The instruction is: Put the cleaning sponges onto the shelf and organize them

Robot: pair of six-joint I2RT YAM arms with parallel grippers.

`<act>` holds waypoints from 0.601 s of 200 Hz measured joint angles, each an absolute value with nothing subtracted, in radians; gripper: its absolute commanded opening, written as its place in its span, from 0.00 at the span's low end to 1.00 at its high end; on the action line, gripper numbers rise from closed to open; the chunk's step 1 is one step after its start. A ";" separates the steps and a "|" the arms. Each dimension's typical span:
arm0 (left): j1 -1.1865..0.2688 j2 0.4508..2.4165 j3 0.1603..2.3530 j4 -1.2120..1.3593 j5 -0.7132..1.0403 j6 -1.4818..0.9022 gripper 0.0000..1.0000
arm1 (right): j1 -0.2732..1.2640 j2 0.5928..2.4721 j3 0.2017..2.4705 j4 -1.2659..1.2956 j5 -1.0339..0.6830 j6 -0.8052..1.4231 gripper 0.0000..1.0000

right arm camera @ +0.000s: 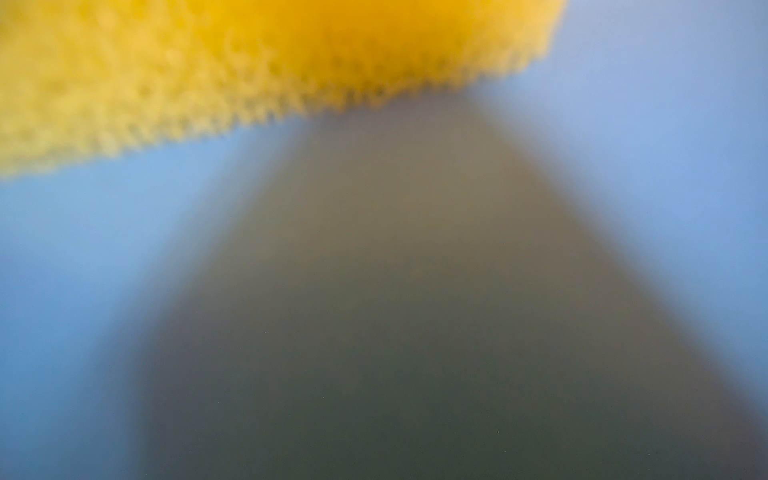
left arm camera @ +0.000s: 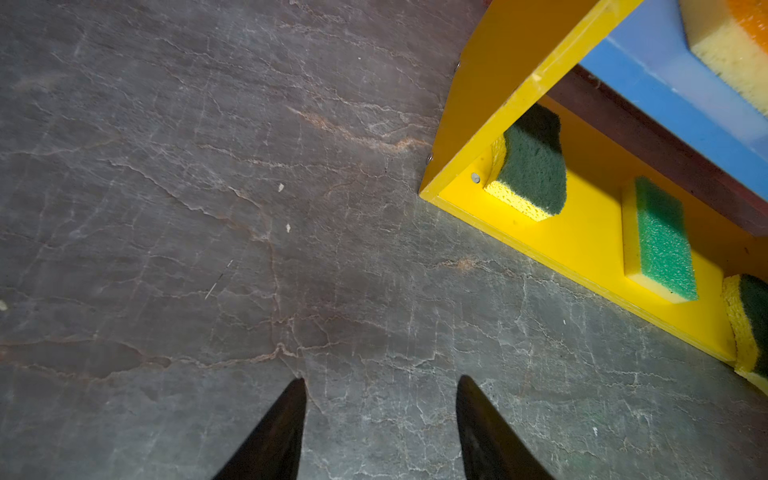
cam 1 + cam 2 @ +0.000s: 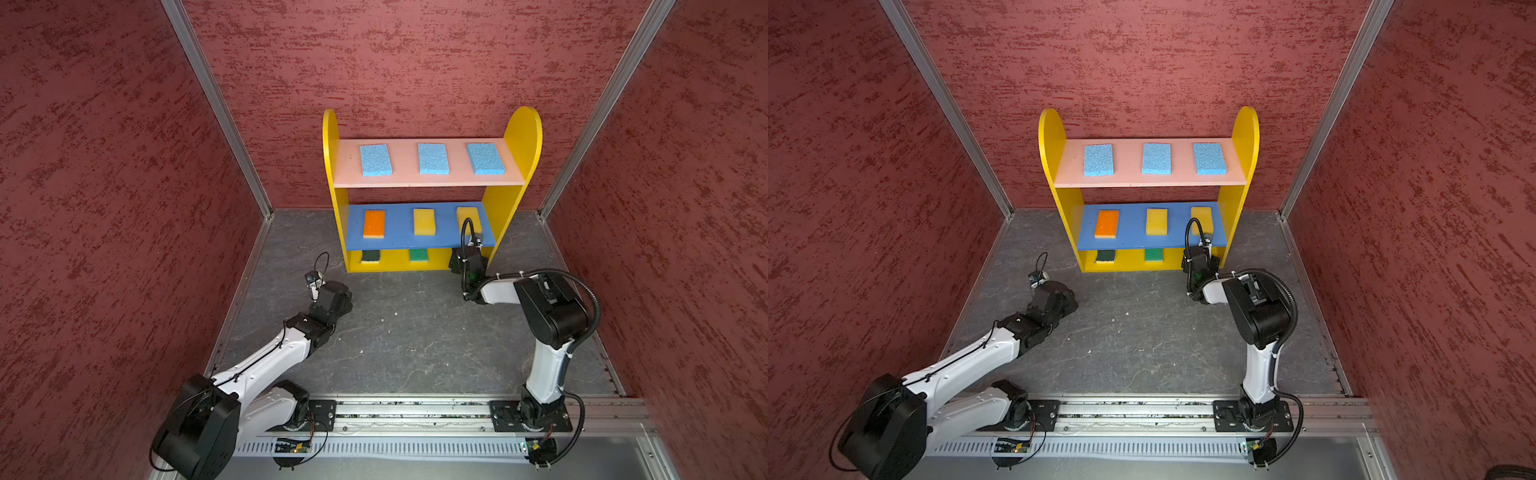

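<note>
A: In both top views, what to note?
B: Shelf at the back wall. Three light blue sponges on pink board; orange-topped sponge and two yellow sponges on blue board. Right arm at bottom level, right end; right gripper hidden there.
A: From left wrist?
B: Left gripper above bare floor, fingers apart, holding nothing. On yellow bottom: dark green sponge, bright green sponge, second dark green sponge at frame edge.
A: From right wrist?
B: Only blur: yellow sponge, blue board. Open or closed, cannot tell.
</note>
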State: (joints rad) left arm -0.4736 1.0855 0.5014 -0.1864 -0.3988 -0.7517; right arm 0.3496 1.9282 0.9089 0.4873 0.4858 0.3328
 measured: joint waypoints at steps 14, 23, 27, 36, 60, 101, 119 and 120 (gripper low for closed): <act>-0.479 1.081 0.501 -0.188 -0.399 -0.752 0.58 | 0.350 1.914 0.879 0.508 0.482 0.331 0.80; -0.483 1.076 0.501 -0.191 -0.400 -0.751 0.59 | 0.352 1.893 0.842 0.515 0.480 0.327 0.81; -0.484 1.074 0.501 -0.191 -0.401 -0.751 0.59 | 0.353 1.884 0.826 0.517 0.479 0.326 0.81; -0.488 1.067 0.501 -0.194 -0.402 -0.751 0.59 | 0.358 1.856 0.787 0.519 0.476 0.322 0.81; -0.497 1.046 0.501 -0.200 -0.406 -0.751 0.59 | 0.368 1.784 0.737 0.518 0.468 0.321 0.81; -0.526 1.000 0.501 -0.223 -0.429 -0.752 0.59 | 0.409 1.620 0.680 0.527 0.449 0.342 0.81; -0.536 0.974 0.501 -0.236 -0.439 -0.754 0.59 | 0.418 1.555 0.650 0.523 0.422 0.379 0.80; -0.536 0.973 0.501 -0.237 -0.439 -0.754 0.59 | 0.418 1.551 0.649 0.522 0.420 0.382 0.80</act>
